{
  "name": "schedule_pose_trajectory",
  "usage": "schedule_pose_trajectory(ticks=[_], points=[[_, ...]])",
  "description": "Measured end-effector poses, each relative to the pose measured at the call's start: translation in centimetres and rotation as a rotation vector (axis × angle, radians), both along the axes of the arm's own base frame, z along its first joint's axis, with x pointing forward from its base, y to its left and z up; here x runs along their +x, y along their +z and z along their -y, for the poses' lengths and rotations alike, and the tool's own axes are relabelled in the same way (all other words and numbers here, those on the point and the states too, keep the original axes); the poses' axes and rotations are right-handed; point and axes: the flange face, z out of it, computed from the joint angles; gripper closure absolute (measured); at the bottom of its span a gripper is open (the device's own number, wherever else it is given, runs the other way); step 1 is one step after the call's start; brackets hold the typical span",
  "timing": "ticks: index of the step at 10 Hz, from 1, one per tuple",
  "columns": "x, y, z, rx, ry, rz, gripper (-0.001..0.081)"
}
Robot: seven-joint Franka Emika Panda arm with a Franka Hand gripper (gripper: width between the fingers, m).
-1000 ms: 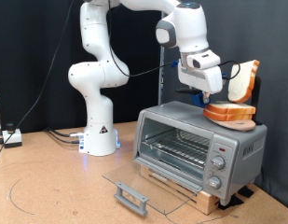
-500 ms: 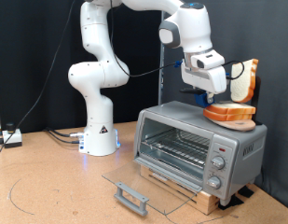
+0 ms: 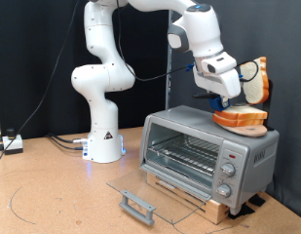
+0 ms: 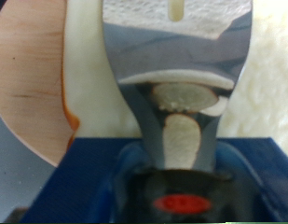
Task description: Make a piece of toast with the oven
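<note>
The silver toaster oven [image 3: 208,151] stands at the exterior view's right. Its glass door [image 3: 140,190] lies open and flat with the grey handle [image 3: 136,206] in front, and the wire rack [image 3: 179,154] is bare. A stack of bread slices [image 3: 240,118] lies on the oven's roof. A single slice of toast [image 3: 254,82] stands upright behind the stack, against a dark holder [image 3: 268,94]. My gripper [image 3: 227,98] hangs just above the stack, close beside the upright slice. In the wrist view the metal blade of a tool in my gripper fills the middle, with a cream slice edge [image 4: 83,56] beside it.
The oven sits on a low wooden block [image 3: 194,201] on a brown table [image 3: 53,195]. The arm's white base [image 3: 103,146] stands at the exterior view's left of the oven, with cables [image 3: 62,142] trailing further left. A black curtain forms the back.
The gripper has moved slightly towards the exterior view's right, closer to the upright slice, which has shifted a little right and up.
</note>
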Motion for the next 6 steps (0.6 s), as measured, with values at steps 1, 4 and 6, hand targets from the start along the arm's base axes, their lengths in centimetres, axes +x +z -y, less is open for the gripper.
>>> schedule_pose_trajectory(ticks=[1,4,6], points=[[0.04,0.0,0.02,0.001,0.0,0.002,0.0415],[0.3,-0.08,0.2,0.011,-0.013,0.005,0.0415],[0.45,-0.33,0.31,0.011,-0.016,-0.001,0.0415]])
